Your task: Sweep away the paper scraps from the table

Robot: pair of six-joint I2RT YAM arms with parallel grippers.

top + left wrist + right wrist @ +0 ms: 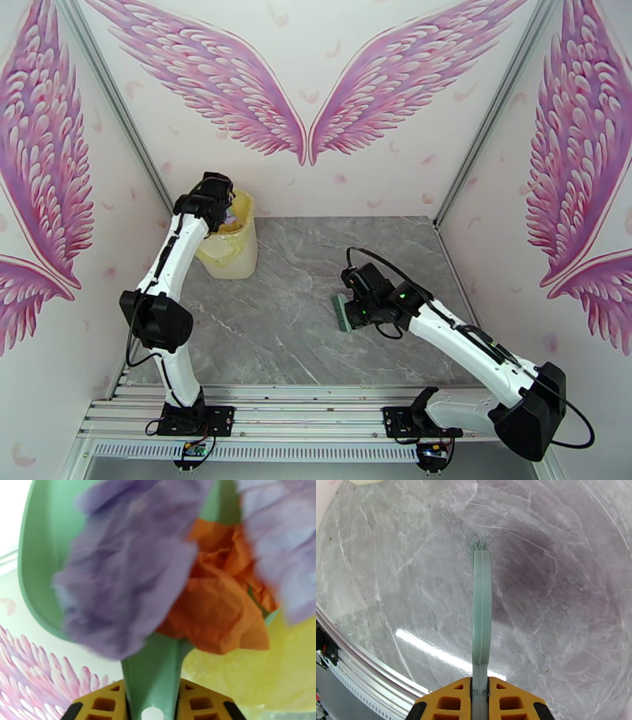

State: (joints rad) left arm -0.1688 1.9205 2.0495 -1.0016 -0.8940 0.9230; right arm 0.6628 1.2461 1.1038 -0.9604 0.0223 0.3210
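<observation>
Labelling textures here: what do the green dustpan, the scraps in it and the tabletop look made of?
The dustpan: smooth green, likely plastic, evenly moulded curved wall. The paper scraps: thin crumpled paper, orange and lavender, creased throughout. The table: glossy grey marble pattern reflecting a light streak; stone or laminate, cannot tell.

The left arm [170, 272] and right arm [438, 322] share one build: white tubular links between bulky black joint housings, each on a black base plate [193, 421]. Thin black cables [483, 339] run along the links and loop free near the joints. A small green light [401, 294] glows on the right wrist. The fingers [106, 703] are yellow-orange plastic with rectangular pockets and black corner pads.
</observation>
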